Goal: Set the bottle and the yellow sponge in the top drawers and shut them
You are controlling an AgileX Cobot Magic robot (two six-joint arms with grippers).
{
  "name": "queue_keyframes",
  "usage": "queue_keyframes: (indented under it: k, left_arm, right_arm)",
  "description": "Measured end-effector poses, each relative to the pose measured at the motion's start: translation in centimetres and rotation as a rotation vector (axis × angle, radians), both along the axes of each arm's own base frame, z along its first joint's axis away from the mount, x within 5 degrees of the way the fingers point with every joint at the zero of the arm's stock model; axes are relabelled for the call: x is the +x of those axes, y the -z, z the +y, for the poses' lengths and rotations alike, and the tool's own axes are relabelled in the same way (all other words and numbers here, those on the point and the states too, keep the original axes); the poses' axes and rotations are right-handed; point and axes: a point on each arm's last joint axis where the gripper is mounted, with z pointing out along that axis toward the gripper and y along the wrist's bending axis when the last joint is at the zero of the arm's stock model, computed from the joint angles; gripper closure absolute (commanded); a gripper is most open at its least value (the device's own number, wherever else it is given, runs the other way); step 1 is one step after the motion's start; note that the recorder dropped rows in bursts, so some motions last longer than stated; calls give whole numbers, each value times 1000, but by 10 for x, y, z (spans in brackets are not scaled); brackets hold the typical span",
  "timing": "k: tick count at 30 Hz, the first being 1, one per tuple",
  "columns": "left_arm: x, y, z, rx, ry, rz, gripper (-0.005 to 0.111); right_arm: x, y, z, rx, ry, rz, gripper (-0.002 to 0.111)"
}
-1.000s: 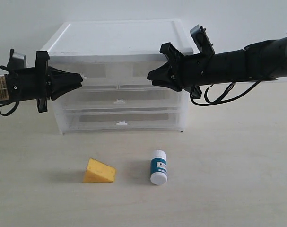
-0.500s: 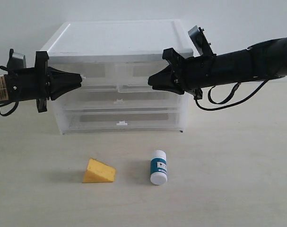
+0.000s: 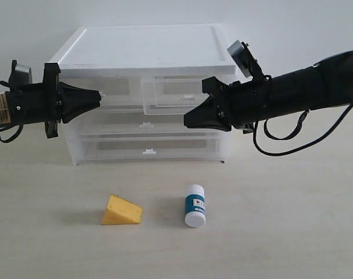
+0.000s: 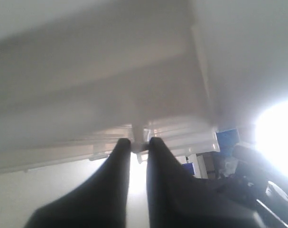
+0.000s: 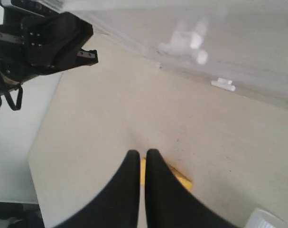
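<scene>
The yellow sponge [image 3: 121,211] lies on the table in front of the cabinet, and the bottle [image 3: 195,205] lies on its side just right of it. The top left drawer [image 3: 115,88] is closed; my left gripper [image 3: 99,96] is shut on its small white tab handle [image 4: 140,141]. The top right drawer [image 3: 182,94] stands partly pulled out. Below its front hangs my right gripper [image 3: 188,121], shut with nothing between its fingers. In the right wrist view that gripper [image 5: 143,154] points down over the sponge [image 5: 179,178], with the bottle's cap [image 5: 264,219] at the frame's edge.
The white cabinet [image 3: 141,52] stands at the back of the beige table, with two full-width drawers [image 3: 147,146] closed under the top ones. One of their tab handles [image 5: 223,84] shows in the right wrist view, as does the left arm [image 5: 44,42].
The top right drawer has slid out toward the front. My right gripper has drawn back and dropped below the drawer's front. The left arm, sponge and bottle have not moved.
</scene>
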Motion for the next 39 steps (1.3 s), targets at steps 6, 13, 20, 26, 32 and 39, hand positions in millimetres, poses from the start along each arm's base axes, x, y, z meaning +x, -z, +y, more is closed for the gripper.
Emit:
queue_keyframes:
  k: [6, 13, 20, 26, 32, 39]
  left_arm:
    - [0, 0, 0, 0, 0, 0, 103]
    - [0, 0, 0, 0, 0, 0, 103]
    - [0, 0, 0, 0, 0, 0, 103]
    - [0, 0, 0, 0, 0, 0, 103]
    - [0, 0, 0, 0, 0, 0, 103]
    - [0, 0, 0, 1, -1, 0, 103]
  right_arm:
    - [5, -18, -3, 46, 110, -34, 60]
    - [13, -17, -7, 35, 220, -20, 64]
    - [17, -17, -7, 96, 279, 11, 64]
    - [23, 8, -3, 128, 267, 86, 65]
    - [25, 17, 0, 133, 240, 73, 65]
    - [30, 4, 2, 160, 214, 28, 65]
